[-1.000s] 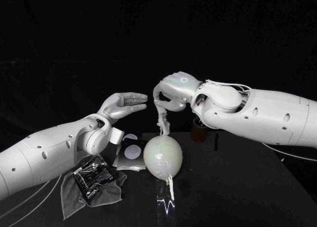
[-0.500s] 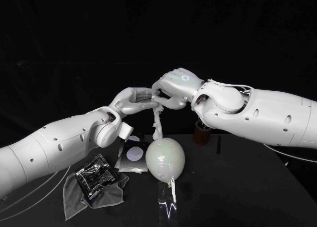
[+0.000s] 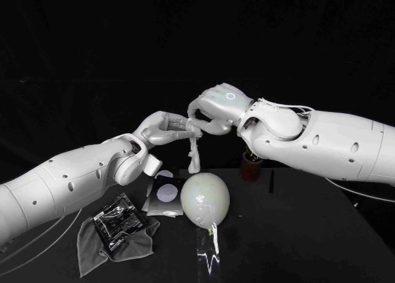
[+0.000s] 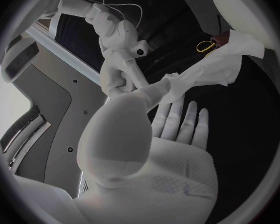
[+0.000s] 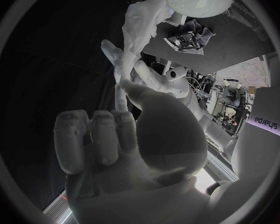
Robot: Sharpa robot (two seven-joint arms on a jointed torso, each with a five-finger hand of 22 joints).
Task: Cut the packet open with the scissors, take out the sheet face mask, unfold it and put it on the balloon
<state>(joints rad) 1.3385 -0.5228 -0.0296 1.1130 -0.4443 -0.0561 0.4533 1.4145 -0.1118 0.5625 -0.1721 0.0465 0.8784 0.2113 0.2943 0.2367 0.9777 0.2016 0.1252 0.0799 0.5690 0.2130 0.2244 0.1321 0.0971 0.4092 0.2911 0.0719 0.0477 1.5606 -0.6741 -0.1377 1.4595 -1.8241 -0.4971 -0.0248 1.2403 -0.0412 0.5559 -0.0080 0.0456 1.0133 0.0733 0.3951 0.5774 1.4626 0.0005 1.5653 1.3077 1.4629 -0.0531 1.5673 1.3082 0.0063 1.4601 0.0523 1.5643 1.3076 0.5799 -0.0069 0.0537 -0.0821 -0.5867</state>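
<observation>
the sheet face mask (image 3: 195, 150) is held in the air above the counter (image 3: 299, 236), its top end bunched where the two hands meet. the right hand (image 3: 216, 110) is clenched around that end, and the left hand (image 3: 168, 127) pinches it just beside the right fingers (image 5: 93, 134), its other fingers being spread in the left wrist view. both hands seem to be set on the same edge so that the layers can be drawn apart; the mask is not yet unfolded. it hangs as a narrow crumpled strip, its long axis close to upright, the free end pointing down from the fingers at the balloon (image 3: 204, 197). whether that end touches the balloon cannot be told. the balloon lies directly below the fingers, its long axis running toward the robot, presumably kept there as the target. the packet (image 3: 118, 219) lies on a grey cloth (image 3: 99, 244), well below the left fingers and off to their side.
</observation>
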